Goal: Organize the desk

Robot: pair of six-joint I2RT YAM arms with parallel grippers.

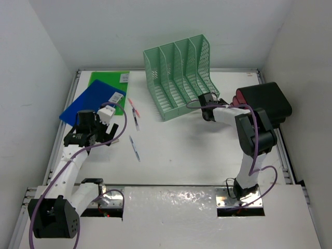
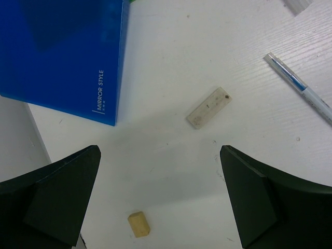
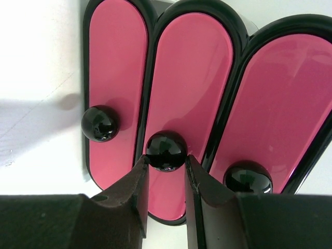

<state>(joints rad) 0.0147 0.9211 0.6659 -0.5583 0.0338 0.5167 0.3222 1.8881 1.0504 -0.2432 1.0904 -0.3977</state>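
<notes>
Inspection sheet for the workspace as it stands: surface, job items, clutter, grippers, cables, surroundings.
Surface: desk, white, no spills seen.
Job's things: mint file rack upright at far centre, nothing seen in its slots; blue folder overlapping green folder at far left; black drawer unit with pink fronts at the right edge.
Clutter: loose pens left of centre; pale flat strip and small tan block below the left gripper.
Grippers: left gripper open, empty, above the desk; right gripper fingers against both sides of the middle knob.
Cables: purple cables along both arms, no snag seen.
Surroundings: white walls; nothing else seen.
</notes>
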